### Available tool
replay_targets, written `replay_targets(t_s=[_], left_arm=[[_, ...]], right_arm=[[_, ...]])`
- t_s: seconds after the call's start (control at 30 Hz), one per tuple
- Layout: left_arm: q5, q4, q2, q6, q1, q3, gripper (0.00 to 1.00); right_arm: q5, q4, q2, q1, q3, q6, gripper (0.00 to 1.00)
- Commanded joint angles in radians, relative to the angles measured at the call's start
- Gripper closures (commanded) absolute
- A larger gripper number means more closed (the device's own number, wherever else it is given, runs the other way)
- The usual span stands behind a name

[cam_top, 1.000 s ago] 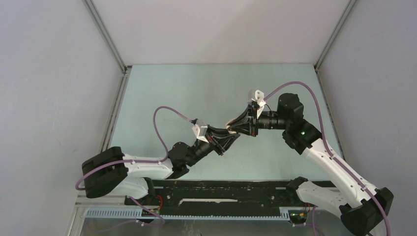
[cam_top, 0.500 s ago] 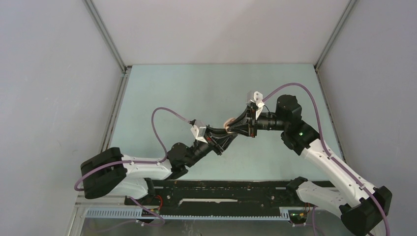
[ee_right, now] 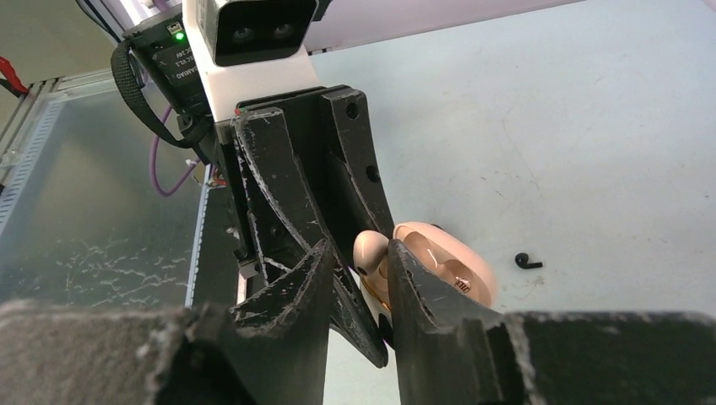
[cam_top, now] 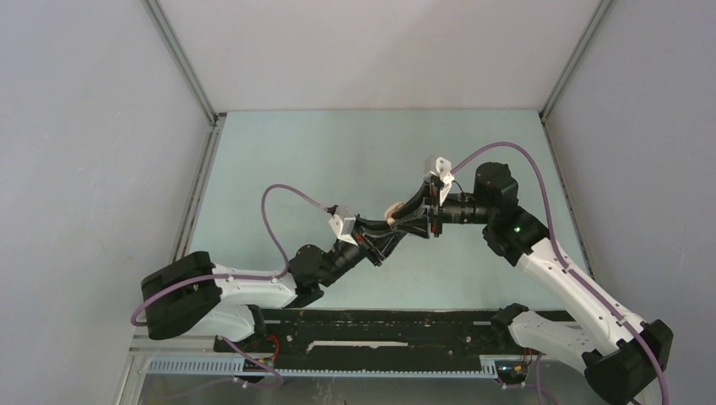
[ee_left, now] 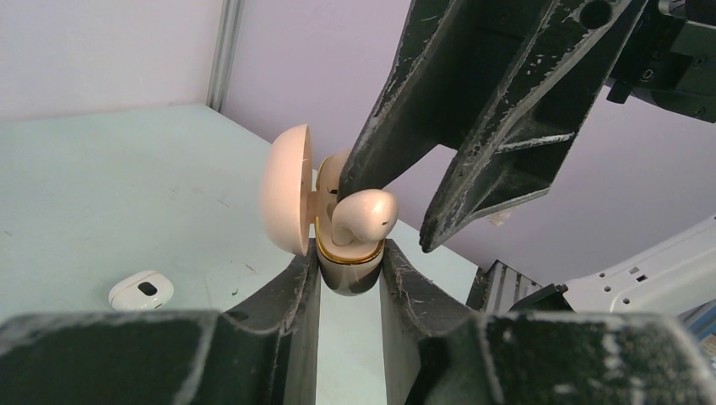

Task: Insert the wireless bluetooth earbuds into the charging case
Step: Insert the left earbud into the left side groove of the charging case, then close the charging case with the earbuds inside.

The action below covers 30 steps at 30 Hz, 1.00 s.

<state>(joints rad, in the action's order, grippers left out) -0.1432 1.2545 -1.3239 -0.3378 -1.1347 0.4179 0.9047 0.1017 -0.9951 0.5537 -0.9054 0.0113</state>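
Both jaws of the left gripper (ee_left: 348, 257) are clamped on the base of the beige charging case (ee_left: 350, 277), whose lid (ee_left: 285, 201) stands swung open to one side. We see a beige earbud (ee_left: 363, 221) seated at the case's gold rim, its head proud of it. The right gripper (ee_right: 359, 253) straddles that earbud, fingers slightly parted, gripping nothing. Beyond the fingers, a white charging case and a black earbud (ee_right: 528, 261) lie on the table (ee_left: 101, 194), with open surface around each.
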Motion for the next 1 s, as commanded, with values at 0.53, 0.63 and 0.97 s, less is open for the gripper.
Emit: replay_targets(t_s=[0.53, 0.63, 0.97], left_arm=[[0.119, 0.032, -0.02, 0.109, -0.004, -0.087, 1.0], [0.172, -0.026, -0.011, 0.159, -0.004, -0.101, 1.0], [0.332, -0.257, 0.027, 0.331, -0.004, -0.101, 1.0]], right_arm=[[0.046, 0.19, 0.018, -0.109, -0.115, 0.126, 0.07], [0.077, 0.157, -0.001, -0.118, -0.06, 0.13, 0.0], [0.178, 0.228, -0.062, -0.129, 0.043, 0.38, 0.04]])
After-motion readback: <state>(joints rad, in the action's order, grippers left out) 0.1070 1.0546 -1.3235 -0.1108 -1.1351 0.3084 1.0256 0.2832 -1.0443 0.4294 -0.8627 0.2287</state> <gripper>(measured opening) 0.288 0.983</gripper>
